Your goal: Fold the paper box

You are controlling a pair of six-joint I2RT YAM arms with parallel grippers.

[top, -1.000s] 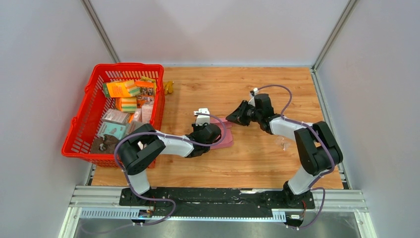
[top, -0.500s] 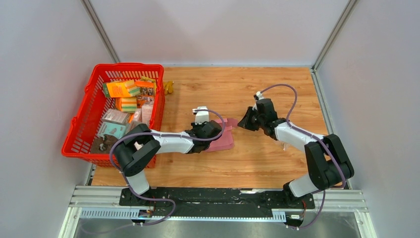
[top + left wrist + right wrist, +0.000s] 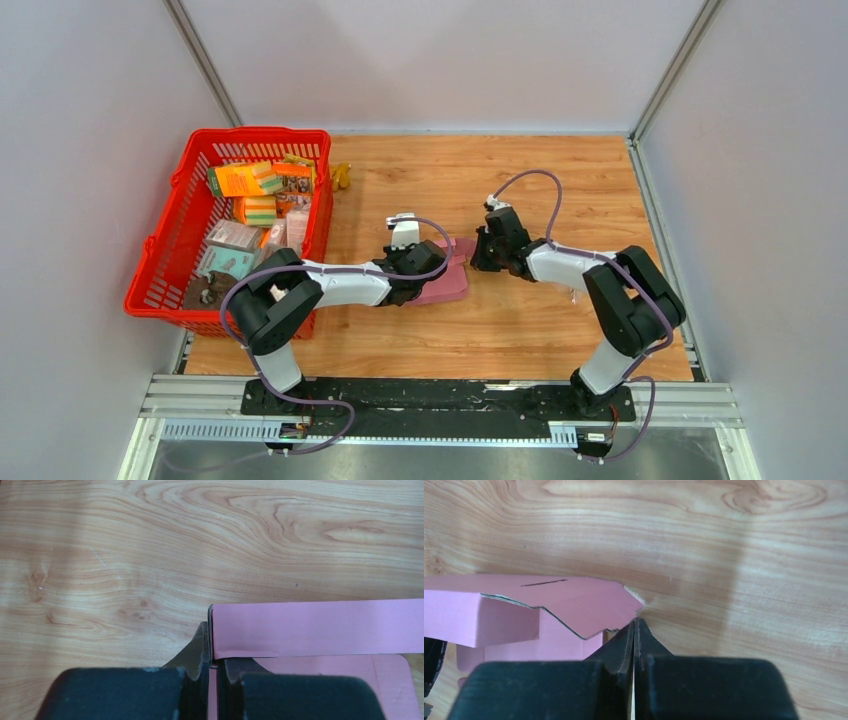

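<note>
The pink paper box [image 3: 450,284] lies partly folded on the wooden table, mid-way between the arms. My left gripper [image 3: 422,270] is at its left side. In the left wrist view my left gripper [image 3: 214,656] is shut on a thin pink edge of the box, with an upright pink wall [image 3: 315,627] running to the right. My right gripper [image 3: 477,257] is at the box's right end. In the right wrist view my right gripper [image 3: 635,625] is shut, its tips touching the pointed corner of a raised pink flap [image 3: 579,597], with nothing seen between them.
A red plastic basket [image 3: 190,170] with several printed packages [image 3: 245,180] stands at the left. A small yellow object [image 3: 342,176] lies just right of the basket. Grey walls close in the table at the back and both sides.
My right gripper has moved left and down to the box's right flap. The left gripper keeps its hold, and the box has shifted slightly left.
</note>
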